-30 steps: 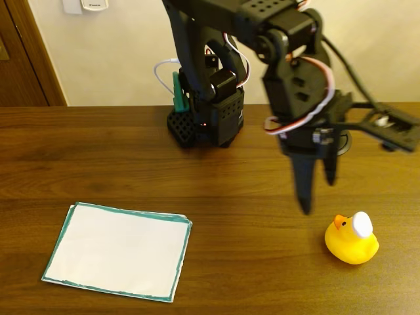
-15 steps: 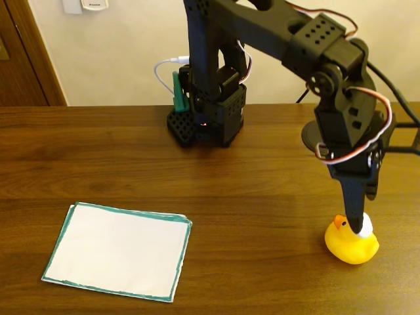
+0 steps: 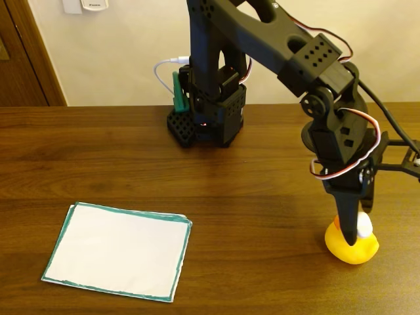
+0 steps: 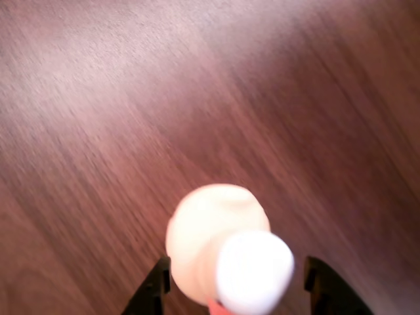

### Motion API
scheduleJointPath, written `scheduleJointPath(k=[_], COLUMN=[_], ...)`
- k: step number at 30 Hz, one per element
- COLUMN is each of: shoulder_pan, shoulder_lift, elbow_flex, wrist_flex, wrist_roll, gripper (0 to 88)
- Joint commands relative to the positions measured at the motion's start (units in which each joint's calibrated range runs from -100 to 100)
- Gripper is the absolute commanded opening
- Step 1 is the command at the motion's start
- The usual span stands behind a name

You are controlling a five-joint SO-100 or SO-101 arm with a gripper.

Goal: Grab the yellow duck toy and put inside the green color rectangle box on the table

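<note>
Since the earlier frames the black two-finger gripper [image 3: 349, 230] has travelled from above the bare worktop to the duck and has sunk lower, so that its tips now reach down around the toy's head.

The small rounded yellow rubber duck [image 3: 354, 244], with a white round patch on its head, sits upright on the dark brown wood-grain worktop [image 3: 249, 197] at the right of the fixed view. It rests on the surface, not lifted. One dark finger [image 3: 348, 220] crosses in front of the duck's head and partly hides the beak.

In the wrist view the duck [image 4: 216, 243] lies between the two black fingertips at the lower edge, one on each side, with a visible gap only between the right tip and the toy. The gripper [image 4: 239, 285] stands parted wider than the duck and has hold of nothing. That picture is blurred and washes the duck pale.

The flat white rectangular paper sheet with a thin green border [image 3: 118, 251] lies at the lower left of the fixed view, well apart from the duck and the gripper.
</note>
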Motion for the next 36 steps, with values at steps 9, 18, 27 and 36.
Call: scheduleJointPath(k=[9,18,27,36], shoulder_pan=[-0.74,4.32,32.55,64.19], shoulder_lift=[3.00,-7.04,-17.87,-32.36], elbow_flex=[1.08,-3.65,0.17,7.46], wrist_flex=[-5.08,11.70,24.74,24.91], wrist_roll=[-1.17,1.37,11.38,19.88], gripper=[13.2,0.2,0.2,0.2])
